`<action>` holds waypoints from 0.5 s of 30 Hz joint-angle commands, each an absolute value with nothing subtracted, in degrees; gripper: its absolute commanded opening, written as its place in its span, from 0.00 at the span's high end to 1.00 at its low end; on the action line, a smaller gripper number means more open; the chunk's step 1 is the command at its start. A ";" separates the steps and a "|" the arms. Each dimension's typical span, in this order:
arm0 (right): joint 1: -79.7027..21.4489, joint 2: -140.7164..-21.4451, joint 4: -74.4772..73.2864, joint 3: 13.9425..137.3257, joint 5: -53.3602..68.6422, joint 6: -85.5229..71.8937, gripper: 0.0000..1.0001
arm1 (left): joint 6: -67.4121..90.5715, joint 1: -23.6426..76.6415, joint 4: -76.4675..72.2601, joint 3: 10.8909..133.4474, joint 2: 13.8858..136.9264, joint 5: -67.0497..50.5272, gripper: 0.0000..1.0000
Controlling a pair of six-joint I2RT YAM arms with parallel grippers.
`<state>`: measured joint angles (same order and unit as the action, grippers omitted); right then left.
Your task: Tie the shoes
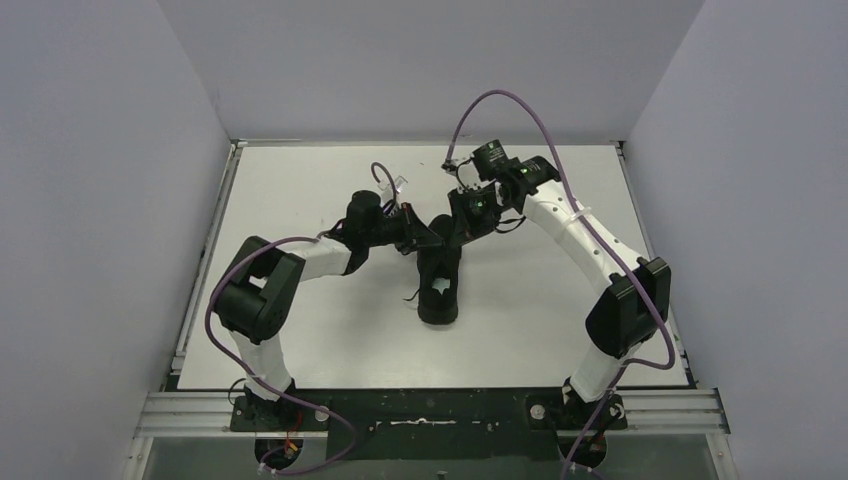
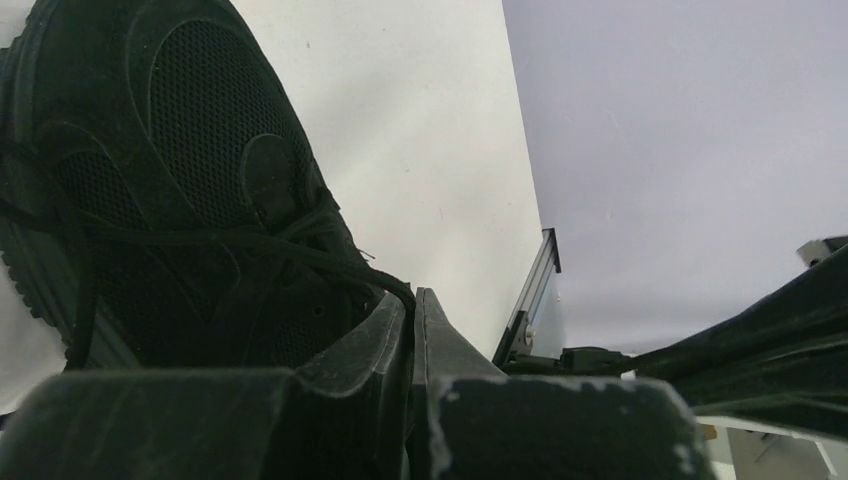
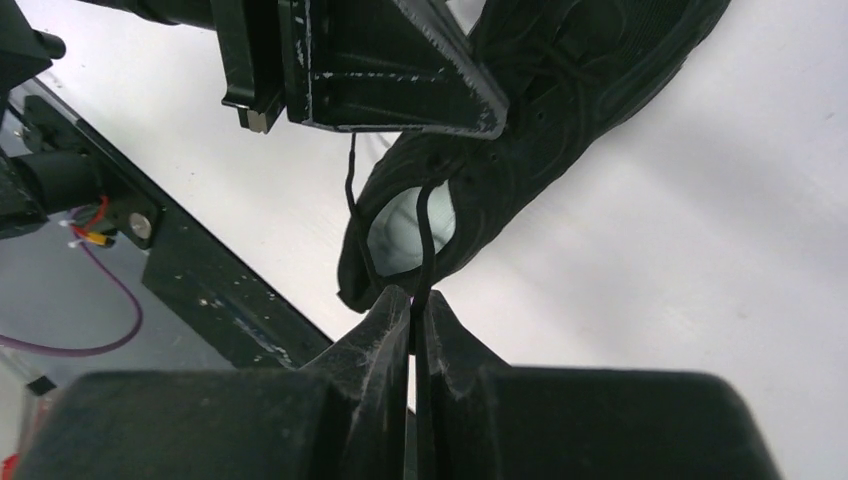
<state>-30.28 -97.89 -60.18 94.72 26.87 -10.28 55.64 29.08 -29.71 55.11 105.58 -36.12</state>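
The black sneaker (image 1: 439, 283) lies mid-table, its heel toward the arms, with a white patch inside its opening (image 3: 408, 228). My left gripper (image 1: 431, 236) sits at the shoe's far end from the left; in the left wrist view its jaws (image 2: 412, 300) are shut on a thin black lace (image 2: 300, 252) running from the shoe (image 2: 180, 150). My right gripper (image 1: 462, 236) sits at the same end from the right; its jaws (image 3: 413, 300) are shut on another lace strand (image 3: 424, 240) leading up to the shoe (image 3: 560, 100). A loose lace end (image 3: 350, 190) hangs beside it.
The white tabletop (image 1: 330, 340) is walled by grey panels. A metal rail (image 1: 440, 405) with the arm bases runs along the near edge. Purple cables (image 1: 500, 100) loop above the arms. The left gripper's body (image 3: 380, 70) hangs close above the shoe in the right wrist view.
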 commanded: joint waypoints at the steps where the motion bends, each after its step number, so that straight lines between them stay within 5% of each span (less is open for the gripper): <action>1: -29.03 -97.54 -61.43 101.17 27.58 1.59 1.00 | 50.41 28.59 -27.49 57.76 102.11 -38.41 1.00; 10: -32.74 -96.17 -62.31 103.63 12.03 19.29 0.99 | 50.86 28.40 -29.18 55.27 100.29 -38.28 1.00; 15: -34.02 -94.68 -49.42 97.32 4.04 19.92 0.91 | 51.31 28.58 -29.58 54.78 99.97 -37.93 1.00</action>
